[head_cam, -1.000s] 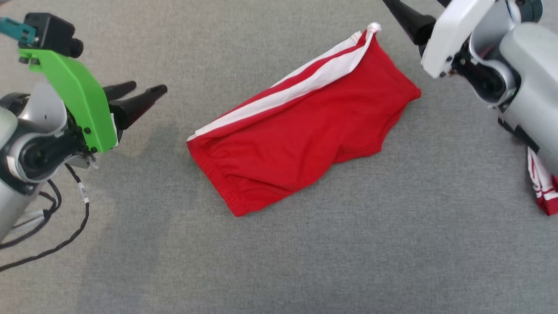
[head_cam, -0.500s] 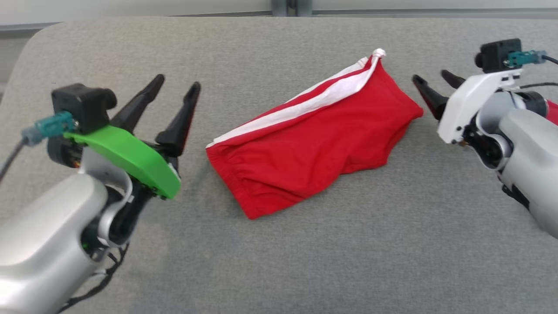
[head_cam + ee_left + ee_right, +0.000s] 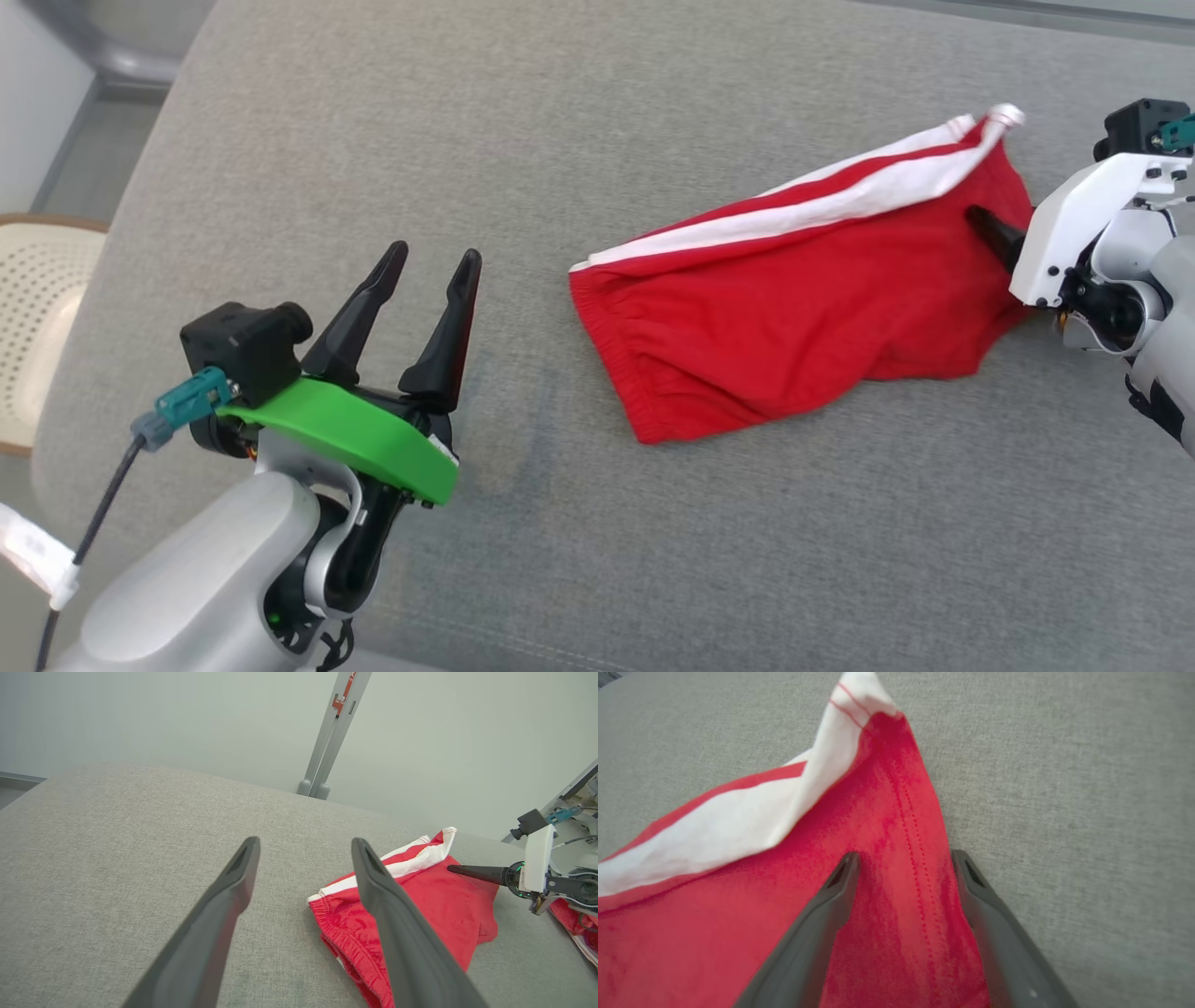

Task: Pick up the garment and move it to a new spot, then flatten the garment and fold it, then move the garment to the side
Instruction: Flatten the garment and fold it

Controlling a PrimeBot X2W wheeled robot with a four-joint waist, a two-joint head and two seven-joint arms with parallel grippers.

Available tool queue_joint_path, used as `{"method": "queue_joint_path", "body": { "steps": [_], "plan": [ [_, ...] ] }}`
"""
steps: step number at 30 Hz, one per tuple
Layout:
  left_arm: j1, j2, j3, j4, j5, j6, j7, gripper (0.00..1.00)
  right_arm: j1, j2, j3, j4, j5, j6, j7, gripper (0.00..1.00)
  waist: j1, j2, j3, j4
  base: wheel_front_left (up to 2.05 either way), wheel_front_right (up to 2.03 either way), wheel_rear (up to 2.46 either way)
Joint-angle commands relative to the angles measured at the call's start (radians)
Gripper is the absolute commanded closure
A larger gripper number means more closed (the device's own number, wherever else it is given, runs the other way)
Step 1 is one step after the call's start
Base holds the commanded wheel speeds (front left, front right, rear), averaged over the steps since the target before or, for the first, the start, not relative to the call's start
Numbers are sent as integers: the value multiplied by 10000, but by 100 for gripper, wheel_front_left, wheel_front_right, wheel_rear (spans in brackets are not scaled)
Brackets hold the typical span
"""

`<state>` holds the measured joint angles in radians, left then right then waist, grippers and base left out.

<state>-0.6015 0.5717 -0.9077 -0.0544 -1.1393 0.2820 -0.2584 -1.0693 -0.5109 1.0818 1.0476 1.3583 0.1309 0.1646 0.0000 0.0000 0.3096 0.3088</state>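
Your red garment (image 3: 794,308) w/ white stripe lies on the grey cushion (image 3: 597,560). L gripper (image 3: 436,252) hovers well left of it, jaws apart, nothing btw them. R gripper (image 3: 906,856) is spread wide, straddling the garment's right hem. In head view its white mount (image 3: 1074,224) covers most of it; one finger (image 3: 990,229) peeks out. Can't tell if tips touch cloth. More red-white cloth (image 3: 574,919) is cut off at left wrist view's edge.

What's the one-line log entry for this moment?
phase: pre-grasp | red shorts: lying rumpled on grey surface | left gripper: open, beside shorts, apart | right gripper: open, over shorts' edge, nothing held
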Motion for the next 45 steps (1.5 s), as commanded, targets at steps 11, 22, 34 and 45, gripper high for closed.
{"method": "queue_joint_path", "body": {
  "steps": [11,22,34,45],
  "plan": [
    [2040,-1596,2572,323,2228,-413,-74,0,518,467,118,-45,613,29,1294,78,0,0,66,443,0,0,0],
    [3078,-2065,3531,1065,3268,-1020,-67,0,1203,592,-273,-1088,957,-3,-870,100,0,0,-882,-815,0,0,0],
    [4292,-2151,4221,1336,3560,-1165,-68,0,2758,32,-872,-2086,1817,-3,-2217,100,0,0,-2091,-2350,0,0,0],
    [4543,-2338,4197,1512,3574,-1320,-68,0,2258,-317,-702,-2142,1352,-3,-2372,100,0,0,-2245,-2320,0,0,0]
  ]
}}
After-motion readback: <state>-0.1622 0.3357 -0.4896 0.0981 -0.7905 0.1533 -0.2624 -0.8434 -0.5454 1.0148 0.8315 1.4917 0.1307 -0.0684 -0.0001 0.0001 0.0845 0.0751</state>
